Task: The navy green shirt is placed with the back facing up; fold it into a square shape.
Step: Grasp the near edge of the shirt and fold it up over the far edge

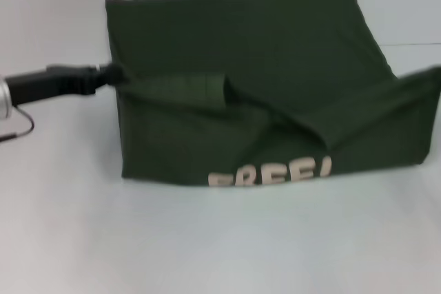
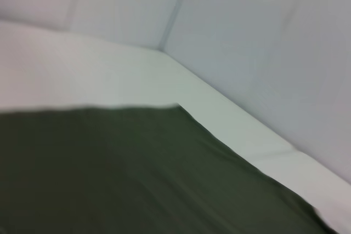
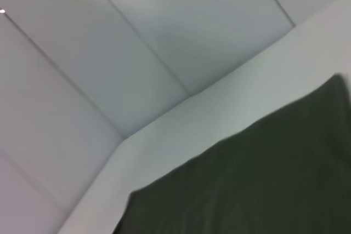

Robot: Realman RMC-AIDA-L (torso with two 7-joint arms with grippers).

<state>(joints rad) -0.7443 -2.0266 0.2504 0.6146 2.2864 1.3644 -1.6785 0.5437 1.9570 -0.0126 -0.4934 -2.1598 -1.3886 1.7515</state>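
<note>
— How far along are you?
— Navy green shirt lies mid-table, sleeves folded in; final folds remain.
— Grippers?
— Left gripper at shirt's left edge, apparently pinching fabric; right unseen.

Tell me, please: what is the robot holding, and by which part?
The left gripper holds the navy green shirt at its left edge, by the folded sleeve. The right gripper is out of view.

Shirt folds hide half its pale lettering; right gripper unseen.
</note>
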